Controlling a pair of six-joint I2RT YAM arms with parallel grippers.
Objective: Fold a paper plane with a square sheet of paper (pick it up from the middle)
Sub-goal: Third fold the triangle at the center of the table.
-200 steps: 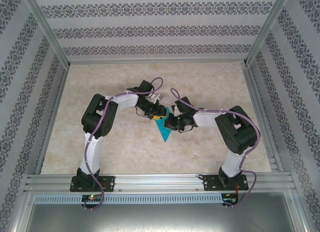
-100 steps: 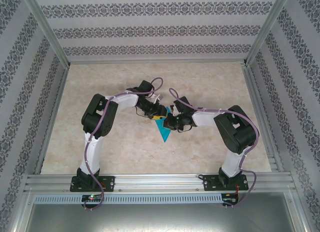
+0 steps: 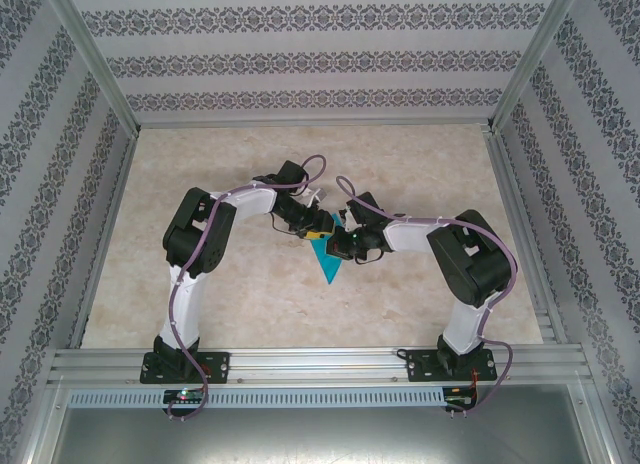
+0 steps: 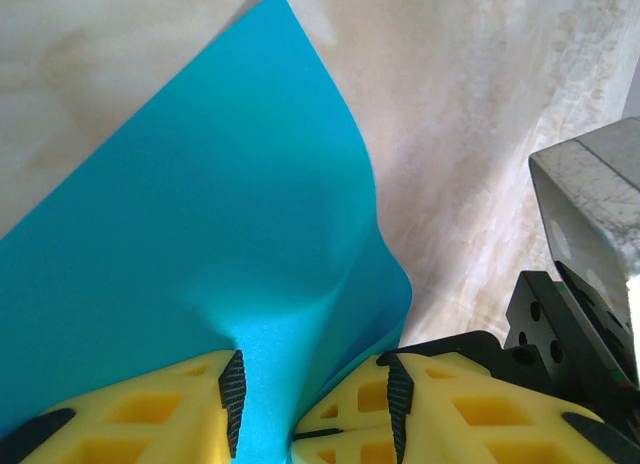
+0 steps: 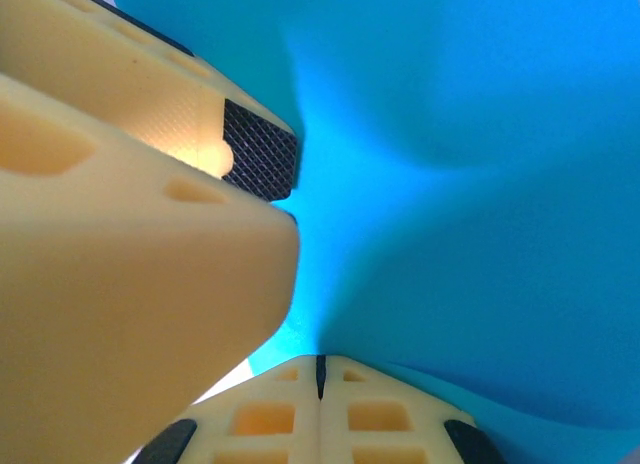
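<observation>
The cyan-blue sheet of paper (image 3: 327, 265) lies mid-table as a creased triangle, its point toward the arms. Both grippers meet over its far end. My left gripper (image 3: 317, 227) has its yellow jaws partly apart, and the paper (image 4: 200, 204) runs up between them in a pucker. In the left wrist view my left gripper (image 4: 315, 358) also has a pale fingertip of the other gripper behind its right-hand jaw. My right gripper (image 3: 339, 240) (image 5: 320, 364) is shut, seam closed, pinching the paper (image 5: 480, 234). A left finger (image 5: 130, 284) looms close beside it.
The marble-patterned table (image 3: 200, 184) is ringed by an aluminium frame (image 3: 320, 362) and patterned walls. The right arm's dark wrist and metal body (image 4: 585, 244) sit close to the right of the left jaws.
The right gripper has stayed almost still. The paper and the left arm have hardly moved.
</observation>
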